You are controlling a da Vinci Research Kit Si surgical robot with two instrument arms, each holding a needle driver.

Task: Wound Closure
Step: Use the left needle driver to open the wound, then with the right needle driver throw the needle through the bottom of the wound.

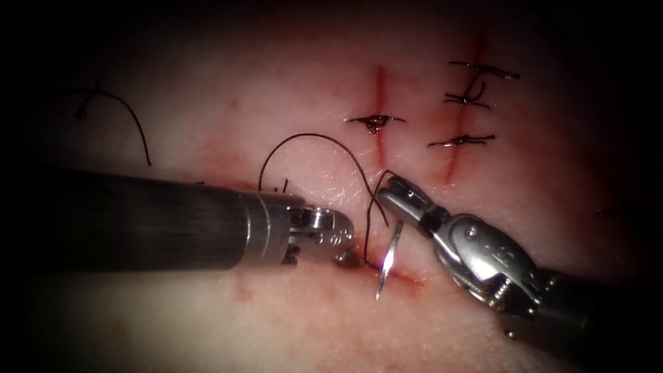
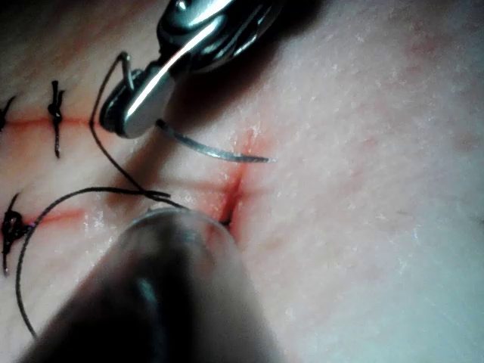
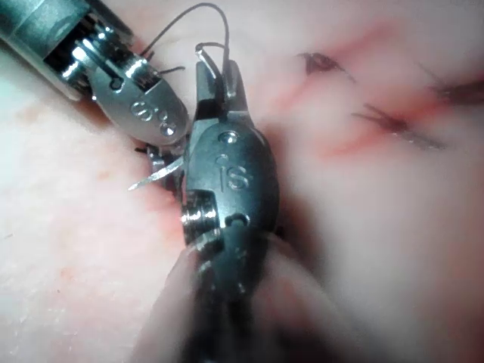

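Gripping the needle point(image 1: 391, 257) close to its thread end, the right tool point(image 1: 391, 190) has its jaws pressed together on it — the needle hangs free above the tissue point(image 1: 290, 324), point aimed down toward the near end of the cut point(image 1: 378, 148). Thread point(image 1: 324, 141) arcs from the needle's tail over to the left side. On that side, the left tool point(image 1: 343, 254) touches the tissue at the cut's edge — whether its jaws are spread or pinching, I cannot tell.
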